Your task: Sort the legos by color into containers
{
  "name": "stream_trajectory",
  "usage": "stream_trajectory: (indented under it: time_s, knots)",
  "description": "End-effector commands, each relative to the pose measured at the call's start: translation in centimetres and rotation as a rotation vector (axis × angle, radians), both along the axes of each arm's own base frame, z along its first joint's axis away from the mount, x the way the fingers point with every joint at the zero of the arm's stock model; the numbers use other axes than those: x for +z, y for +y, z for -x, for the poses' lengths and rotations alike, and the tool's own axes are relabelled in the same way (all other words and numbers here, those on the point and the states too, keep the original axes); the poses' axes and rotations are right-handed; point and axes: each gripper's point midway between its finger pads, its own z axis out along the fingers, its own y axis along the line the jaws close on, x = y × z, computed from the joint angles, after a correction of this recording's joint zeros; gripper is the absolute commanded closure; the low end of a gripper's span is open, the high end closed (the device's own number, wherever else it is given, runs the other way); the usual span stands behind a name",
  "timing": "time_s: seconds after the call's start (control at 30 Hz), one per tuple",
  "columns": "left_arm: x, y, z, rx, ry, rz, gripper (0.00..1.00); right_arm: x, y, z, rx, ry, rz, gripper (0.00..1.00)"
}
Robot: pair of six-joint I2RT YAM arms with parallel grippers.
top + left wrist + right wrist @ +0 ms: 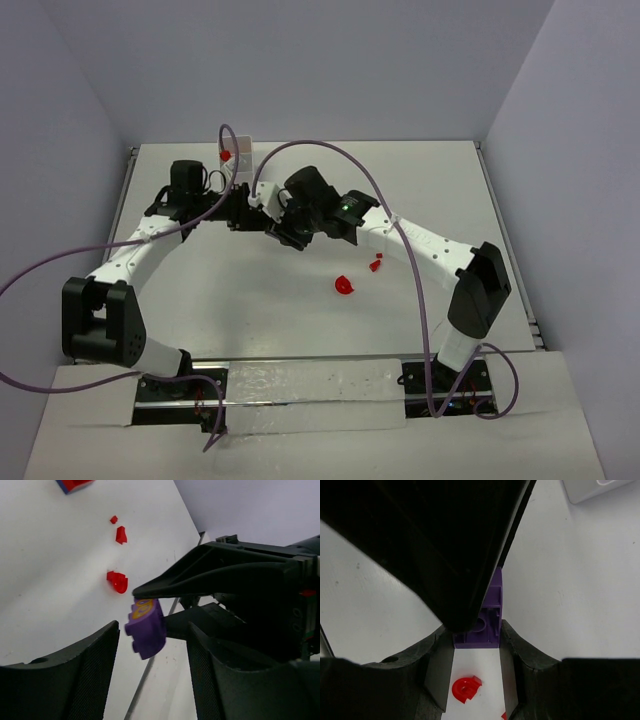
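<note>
A purple lego (146,627) with an orange patch on one face hangs above the table, and my right gripper (476,640) is shut on it (490,615) at the fingertips. My left gripper (152,675) faces it from the other side, open, its fingers (95,670) on either side of the purple lego without touching it. In the top view both grippers meet mid-table (255,210) and hide the piece. Red legos (344,285) lie on the table to the right. The white containers tray (240,152) stands at the back, with a red lego (226,156) at it.
Small red pieces (121,535) and a round red one (118,582) lie below the grippers, the round one also under my right fingers (465,689). A tray corner (590,490) shows at the upper right. Purple cables (330,150) arc over both arms.
</note>
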Motion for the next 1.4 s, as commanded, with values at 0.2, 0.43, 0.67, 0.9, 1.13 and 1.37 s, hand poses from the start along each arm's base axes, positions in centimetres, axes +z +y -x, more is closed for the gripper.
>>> stream_trajectory:
  time_s: [0.2,0.43,0.67,0.9,1.13,1.37]
  knots:
    - [0.5,-0.9,0.4,-0.044,-0.021,0.015,0.53,1.6,0.7,-0.7,-0.014,-0.045,-0.021,0.89]
    - [0.0,-1.4,0.0,-0.047,0.003,0.015,0.58,2.3,0.9,-0.4,-0.007,-0.046,-0.038,0.89]
    - [-0.2,-2.0,0.2,-0.066,0.009,0.009,0.57,2.2,1.1,-0.3,-0.004,-0.043,-0.036,0.9]
    - [0.0,-1.7,0.1,-0.06,-0.008,0.014,0.99,2.3,0.9,-0.4,-0.024,-0.048,-0.038,0.8]
    - [0.3,2.1,-4.6,0.1,-0.081,-0.125,1.0,2.5,-0.4,-0.8,-0.088,-0.011,-0.061,0.0]
    - [2.0,8.3,-10.7,0.446,-0.224,-0.287,1.0,4.3,-4.3,-2.6,-0.194,0.041,-0.149,0.0]
